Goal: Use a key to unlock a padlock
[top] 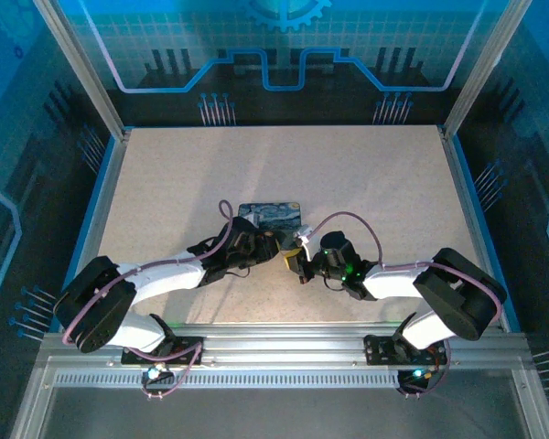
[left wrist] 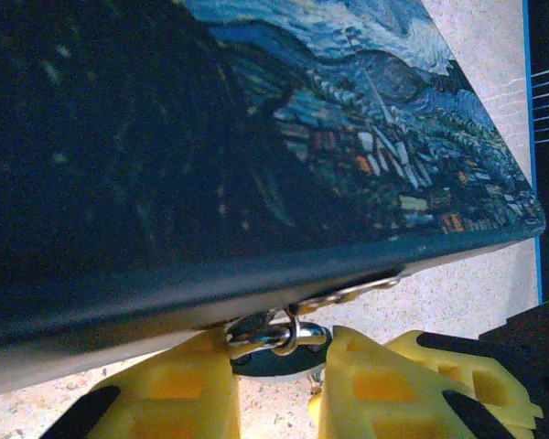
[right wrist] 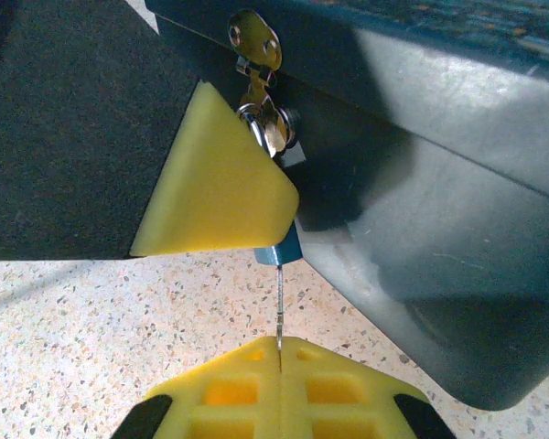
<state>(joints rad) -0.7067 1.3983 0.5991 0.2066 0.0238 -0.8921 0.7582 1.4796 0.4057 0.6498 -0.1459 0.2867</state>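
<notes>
We see the padlock [right wrist: 282, 247] hanging from the silver hasp [right wrist: 254, 37] on the edge of the printed case [right wrist: 439, 183], its shackle [right wrist: 273, 128] looped through the hasp and its small bluish body pointing down toward the right gripper [right wrist: 280, 352]. In the right wrist view the padlock's long axis runs top to bottom. The key [right wrist: 280, 306] lies on the same line, a thin blade rising straight from between the right gripper's closed yellow fingertips to the padlock's lower end. We cannot tell whether its tip is inside or only touching. The left gripper [left wrist: 279, 389] has closed narrowly on the padlock, with one yellow pad [right wrist: 210, 183] covering most of its body and hiding its face from the right wrist. From the left wrist, the case [left wrist: 302, 119] looms above the lock [left wrist: 274, 364]. From above, both grippers meet just below the case [top: 270, 212] near the middle of the speckled table [top: 366, 183].
</notes>
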